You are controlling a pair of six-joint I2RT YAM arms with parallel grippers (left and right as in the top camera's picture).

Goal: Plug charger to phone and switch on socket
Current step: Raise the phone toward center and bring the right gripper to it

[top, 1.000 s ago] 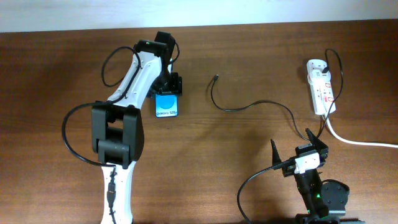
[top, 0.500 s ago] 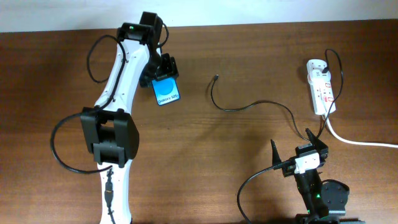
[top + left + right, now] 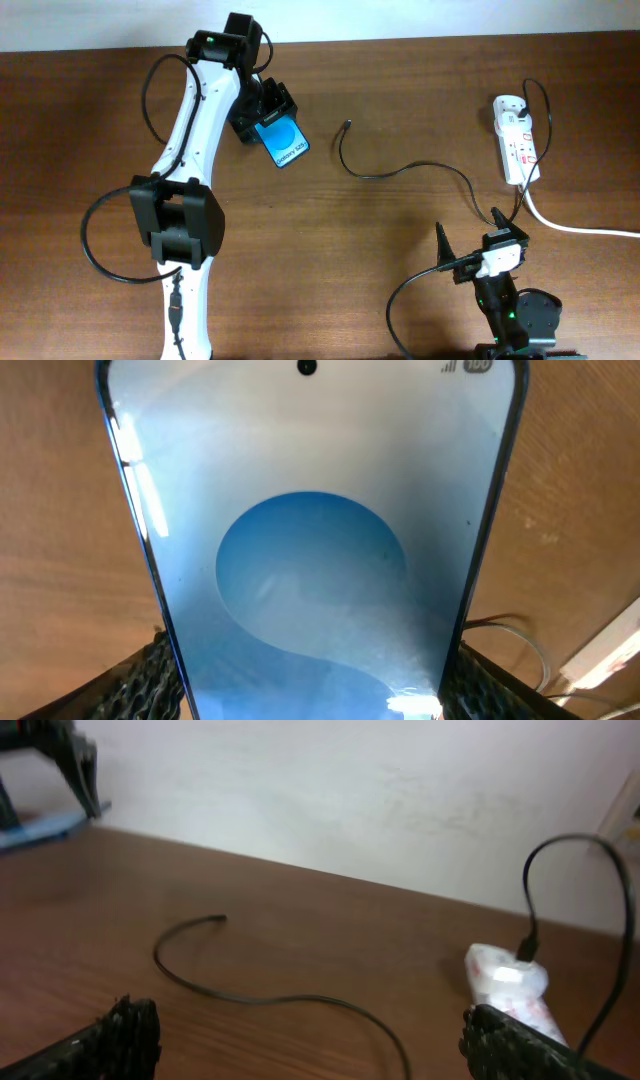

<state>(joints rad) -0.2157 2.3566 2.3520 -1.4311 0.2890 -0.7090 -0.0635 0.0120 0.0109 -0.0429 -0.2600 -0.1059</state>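
While your L arm reaches to the far-left part of the table [image 3: 420, 70], your R arm is held above the near half, right of centre.

L gripper [image 3: 266, 122]: closed on the phone [image 3: 284, 144], pinching one end by its two long edges. In the L wrist view the fingers [image 3: 150, 678] sit tight vs. both sides of the frame, no gap showing.

Phone: screen up, bright blue, held diagonal in the overhead view, free end pointing near-right. It fills most of the L wrist view. It's lifted clear of the wood.

R gripper [image 3: 470, 235]: spread wide, nothing between the fingers. The R wrist view shows one fingertip at each bottom corner w/ bare table between them.

Charger [image 3: 400, 168]: thin black cable lying loose on the wood, mid-table. Its connector tip [image 3: 346, 124] is the far-left end, to the right of the phone, apart from it, not touching. From the tip the cable bends toward the near side, then runs right past the R gripper and on toward the socket.

Socket [image 3: 516, 140]: white strip w/ red marks at the far right, lying lengthwise front to back. A black lead arcs into its far end. The thick white cord [image 3: 580, 228] leaves the near end and runs off the right edge. Switch position: too small for you to tell.

R wrist view: charger [image 3: 250, 998] ahead on the wood, socket [image 3: 505, 978] to the right, pale wall [image 3: 350, 780] behind.
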